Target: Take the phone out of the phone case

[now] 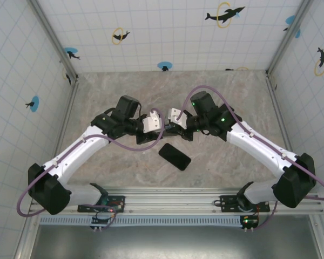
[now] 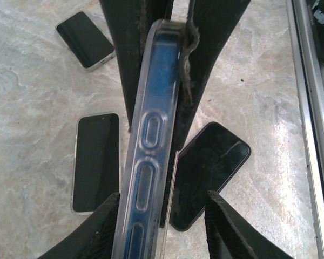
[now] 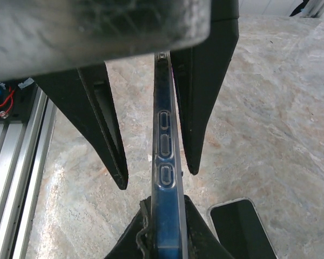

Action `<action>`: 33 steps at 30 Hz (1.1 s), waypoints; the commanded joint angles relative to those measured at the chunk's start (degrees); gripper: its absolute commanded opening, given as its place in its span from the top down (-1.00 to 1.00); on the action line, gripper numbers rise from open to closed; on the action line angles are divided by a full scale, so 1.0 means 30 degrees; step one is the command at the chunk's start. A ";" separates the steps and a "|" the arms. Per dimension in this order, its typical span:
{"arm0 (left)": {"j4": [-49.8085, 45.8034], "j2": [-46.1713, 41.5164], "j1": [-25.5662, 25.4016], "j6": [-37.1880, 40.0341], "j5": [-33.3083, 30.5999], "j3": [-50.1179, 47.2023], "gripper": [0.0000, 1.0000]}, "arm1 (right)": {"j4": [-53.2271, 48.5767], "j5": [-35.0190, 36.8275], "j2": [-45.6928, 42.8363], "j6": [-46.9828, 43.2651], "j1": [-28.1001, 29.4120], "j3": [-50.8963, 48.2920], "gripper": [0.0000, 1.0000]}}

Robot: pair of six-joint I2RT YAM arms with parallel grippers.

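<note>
Left gripper (image 2: 163, 194) is up off the marble table (image 1: 232, 91) at mid-table, reaching in from the near left. Its jaws are parted and straddle the phone case (image 2: 146, 135). One finger sits right at the case wall, maybe touching, hard to tell from this angle. The other stands clear with a visible gap, so there is no clamp.

The phone case hangs in the air between the two grippers, turned edge-on. It is clear plastic with a row of button bumps along the side. The blue phone (image 2: 163, 75) sits inside the case and shows through the clear wall.

Right gripper (image 3: 166, 199) comes in from the near right and is closed on the end of the case. Both fingers press flat on its two faces and carry it.

Loose on the table in the left wrist view:
- A light-rimmed phone (image 2: 85, 39) lies screen up, well apart from the case.
- A second phone (image 2: 95, 162) lies flat beside the left gripper's fingers.

A dark phone (image 1: 174, 156) lies flat and angled just near of the grippers, touching neither.
</note>
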 commanded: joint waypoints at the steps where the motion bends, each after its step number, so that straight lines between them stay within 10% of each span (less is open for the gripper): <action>1: 0.0439 -0.0159 -0.0031 0.0162 0.1250 0.0265 0.24 | 0.0779 -0.0735 -0.0430 -0.0152 0.0133 0.0736 0.98; 14: -0.0575 -0.0203 -0.0036 0.0492 0.1744 0.0788 1.00 | 0.0520 -0.1021 -0.0313 -0.0121 0.0464 0.0627 0.97; 19: -0.0752 -0.0407 -0.0064 0.0278 0.1499 0.0746 1.00 | 0.0350 -0.0935 -0.0254 -0.0428 0.0587 0.0556 0.93; 33: 0.1354 -0.0551 -0.0029 -0.2496 0.1053 0.0236 1.00 | 0.2322 -0.0085 -0.2085 0.0663 -0.0469 -0.1520 -0.04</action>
